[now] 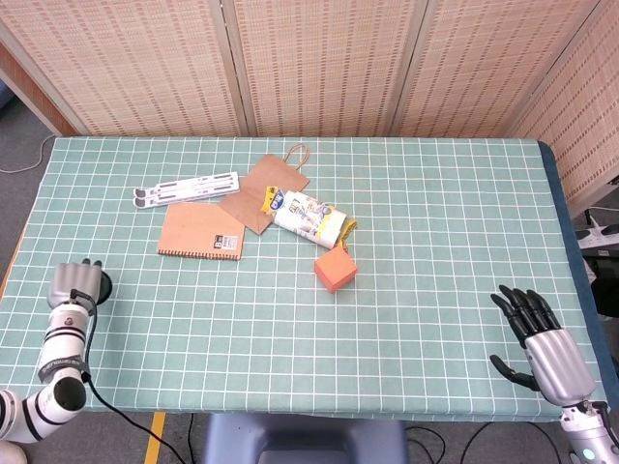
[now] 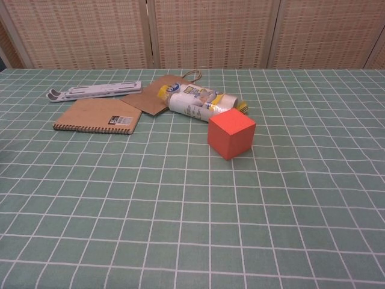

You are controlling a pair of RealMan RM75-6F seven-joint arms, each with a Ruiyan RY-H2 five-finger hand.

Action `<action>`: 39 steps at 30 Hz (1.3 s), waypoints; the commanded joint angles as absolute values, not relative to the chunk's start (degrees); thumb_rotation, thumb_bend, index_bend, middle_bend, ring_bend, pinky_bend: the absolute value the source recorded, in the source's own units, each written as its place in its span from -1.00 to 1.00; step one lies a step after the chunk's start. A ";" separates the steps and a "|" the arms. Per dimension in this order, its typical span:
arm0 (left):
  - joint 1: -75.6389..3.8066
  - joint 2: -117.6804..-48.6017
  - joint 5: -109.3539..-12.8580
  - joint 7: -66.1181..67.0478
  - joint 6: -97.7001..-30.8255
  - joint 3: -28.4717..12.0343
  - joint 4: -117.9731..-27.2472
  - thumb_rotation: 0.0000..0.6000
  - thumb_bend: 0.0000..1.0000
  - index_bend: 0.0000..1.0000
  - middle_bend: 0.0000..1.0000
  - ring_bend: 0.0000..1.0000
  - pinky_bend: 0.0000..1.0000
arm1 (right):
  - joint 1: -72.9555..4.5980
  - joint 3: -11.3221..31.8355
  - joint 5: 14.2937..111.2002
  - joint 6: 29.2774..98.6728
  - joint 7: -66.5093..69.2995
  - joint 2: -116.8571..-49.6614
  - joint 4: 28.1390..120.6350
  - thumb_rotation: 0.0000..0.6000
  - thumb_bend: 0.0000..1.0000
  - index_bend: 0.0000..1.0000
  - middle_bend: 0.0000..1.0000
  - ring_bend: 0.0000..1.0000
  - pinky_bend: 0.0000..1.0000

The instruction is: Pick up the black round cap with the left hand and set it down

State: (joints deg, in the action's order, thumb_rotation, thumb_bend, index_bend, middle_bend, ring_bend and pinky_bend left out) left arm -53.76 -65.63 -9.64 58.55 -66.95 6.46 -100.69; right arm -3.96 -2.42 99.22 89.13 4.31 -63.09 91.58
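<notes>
In the head view the black round cap shows only as a dark sliver at the table's left edge. My left hand lies over it and holds it low near the tablecloth, hiding most of it. My right hand hovers at the front right corner with its fingers spread and nothing in it. The chest view shows neither hand nor the cap.
A brown notebook, a white folding stand, a paper bag, a rolled plastic pack and an orange cube lie in the table's middle and back left. The table's left edge is close to the left hand.
</notes>
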 commanded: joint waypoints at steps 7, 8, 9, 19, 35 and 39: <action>-54.89 -63.87 -12.81 51.34 -52.43 5.10 -105.65 1.00 -0.18 0.14 0.31 0.19 0.35 | -4.07 -2.34 98.91 88.70 3.88 -63.31 91.58 1.00 -0.62 -1.00 -1.00 -1.00 -1.00; -54.46 -63.55 -14.07 49.29 -50.24 4.51 -105.25 1.00 -0.18 0.14 0.31 0.19 0.34 | -4.08 -2.31 98.84 88.67 3.87 -63.33 91.57 1.00 -0.62 -1.00 -1.00 -1.00 -1.00; -54.05 -63.34 -15.20 47.59 -48.63 4.04 -104.84 1.00 -0.18 0.14 0.31 0.19 0.33 | -4.09 -2.29 98.77 88.62 3.85 -63.33 91.56 1.00 -0.62 -1.00 -1.00 -1.00 -1.00; -51.69 -63.92 -25.12 39.32 -44.43 4.11 -100.30 1.00 -0.18 0.09 0.27 0.19 0.29 | -4.20 -2.18 98.39 88.28 3.84 -63.39 91.47 1.00 -0.62 -1.00 -1.00 -1.00 -1.00; -53.29 -68.40 -24.54 42.70 -49.55 8.37 -98.43 1.00 -0.19 -1.00 -0.84 -0.76 -0.26 | -4.10 -2.18 98.30 88.36 3.52 -63.37 91.58 1.00 -0.62 -1.00 -1.00 -1.00 -1.00; -53.77 -69.55 -23.58 43.64 -50.06 8.93 -98.13 1.00 -0.20 -1.00 -0.99 -0.95 -0.38 | -4.05 -2.12 98.25 88.52 3.71 -63.25 91.67 1.00 -0.62 -1.00 -1.00 -1.00 -1.00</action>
State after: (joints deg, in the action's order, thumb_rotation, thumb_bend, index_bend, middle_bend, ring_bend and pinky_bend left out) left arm -53.65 -69.41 -23.70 43.51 -49.95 8.80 -98.23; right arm -4.06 -2.14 98.26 88.49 3.67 -63.26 91.66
